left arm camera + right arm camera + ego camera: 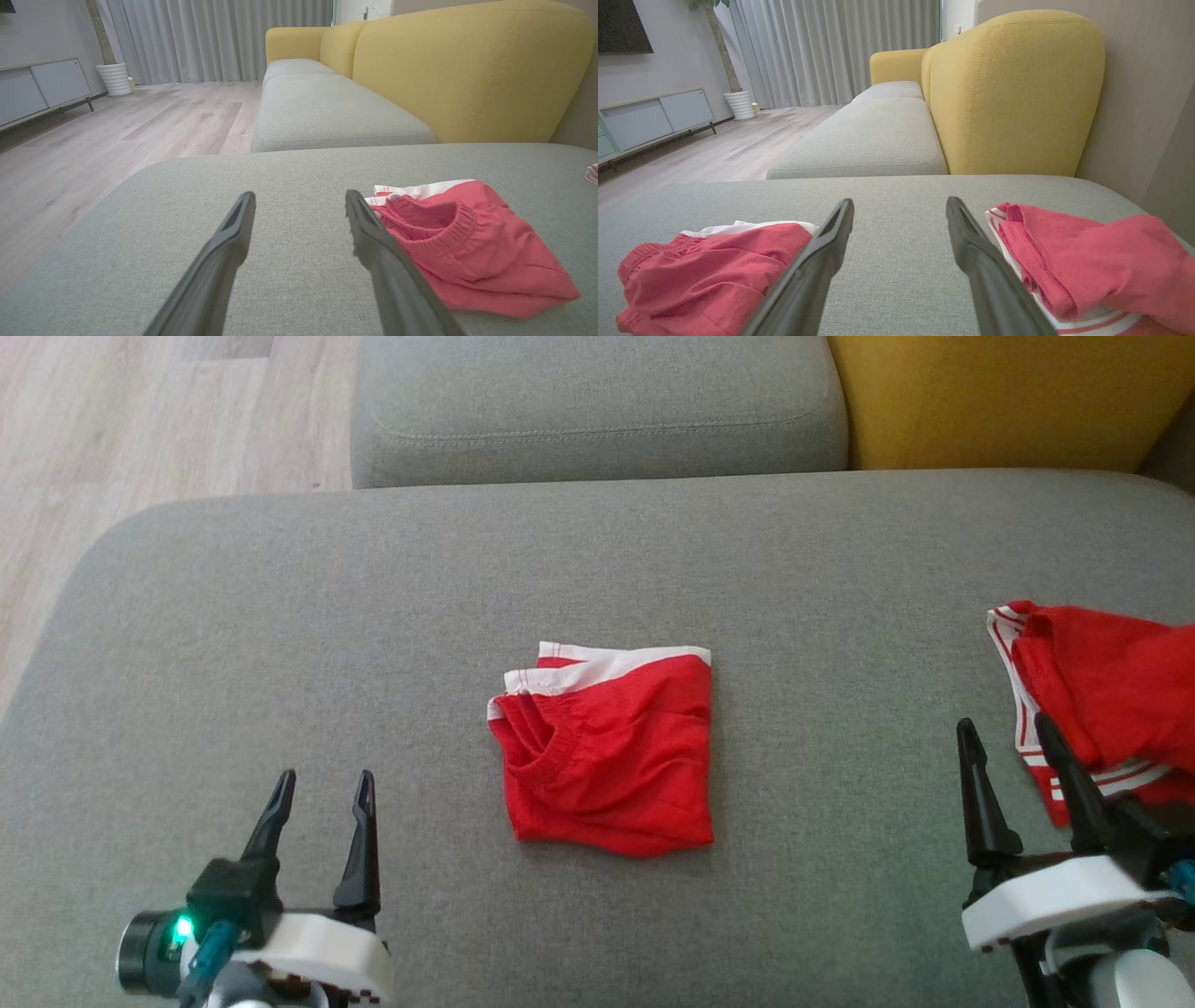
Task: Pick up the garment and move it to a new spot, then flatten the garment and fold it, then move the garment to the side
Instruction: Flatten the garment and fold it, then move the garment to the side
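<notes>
A red garment (pixel 607 756) with a white band lies folded in a rough square at the middle of the grey cushion (pixel 280 616). In the left wrist view the garment (pixel 467 247) sits just right of my fingers; in the right wrist view the garment (pixel 710 275) is at lower left. My left gripper (pixel 322 784) is open above the cushion's near left, empty, well left of the garment. My right gripper (pixel 1008 733) is open at the near right, empty.
A second red garment (pixel 1102 700) with white stripes lies crumpled at the cushion's right edge, just beside my right gripper; it shows again (pixel 1092 256) in the right wrist view. Behind are another grey seat (pixel 597 411), a yellow backrest (pixel 1008 401) and wooden floor (pixel 140 420) at the left.
</notes>
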Controlling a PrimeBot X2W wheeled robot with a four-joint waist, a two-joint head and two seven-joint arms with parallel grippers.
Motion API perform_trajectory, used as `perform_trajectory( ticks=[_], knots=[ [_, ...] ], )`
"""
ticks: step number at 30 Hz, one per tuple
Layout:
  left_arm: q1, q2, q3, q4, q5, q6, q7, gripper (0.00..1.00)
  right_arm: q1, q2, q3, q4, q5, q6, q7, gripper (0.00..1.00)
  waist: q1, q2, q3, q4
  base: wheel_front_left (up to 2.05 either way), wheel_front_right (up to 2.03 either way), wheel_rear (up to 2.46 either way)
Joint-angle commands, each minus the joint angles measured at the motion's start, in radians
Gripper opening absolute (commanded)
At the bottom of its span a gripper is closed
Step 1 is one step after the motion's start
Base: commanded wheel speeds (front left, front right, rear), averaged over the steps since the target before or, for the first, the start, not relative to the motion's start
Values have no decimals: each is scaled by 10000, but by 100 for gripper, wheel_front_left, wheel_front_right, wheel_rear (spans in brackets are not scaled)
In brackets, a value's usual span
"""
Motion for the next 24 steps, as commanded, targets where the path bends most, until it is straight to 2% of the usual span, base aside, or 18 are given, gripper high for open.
perform_trajectory(
  ticks=[1,24],
  knots=[
    [-369,228,404,-316,-49,52,-43,100,-149,-37,177,-388,-28,-9,23,100,0,-1,-4,12,0,0,0],
    [-647,284,294,-273,-119,65,-53,100,-121,32,92,-435,-140,-9,183,100,0,-1,25,177,0,0,0]
  ],
)
